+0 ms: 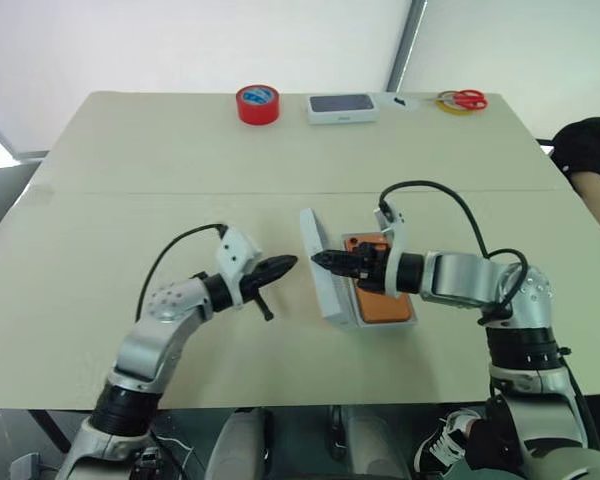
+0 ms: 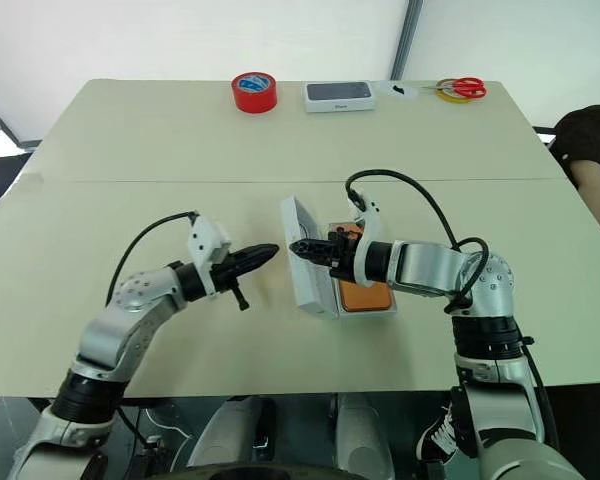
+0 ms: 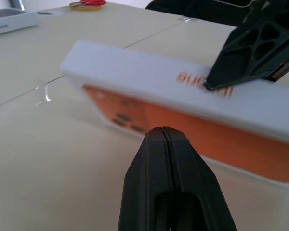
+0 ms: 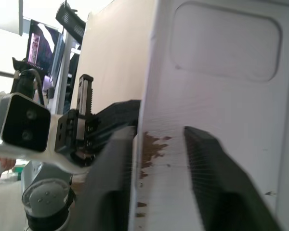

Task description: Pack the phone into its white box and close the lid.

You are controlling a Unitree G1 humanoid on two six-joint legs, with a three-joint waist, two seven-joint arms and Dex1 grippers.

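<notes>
Lid [image 1: 320, 267] stands tilted on its long edge at mid-table, leaning away from the white box [image 2: 392, 308] with the orange phone [image 1: 385, 305] lying flat inside; long axis runs away from the robot, matching the box's. Right gripper [image 1: 327, 261] sits at the lid's upper edge, reaching in from the box side across the phone, fingers parted either side of the lid wall, apparently loose on it rather than clamped. Left gripper [image 1: 284, 265] just beside the lid's outer face, fingers pressed together, pointing straight at it, empty. Judgement: lid must swing down toward the right hand's side; left tip is placed to push it over
</notes>
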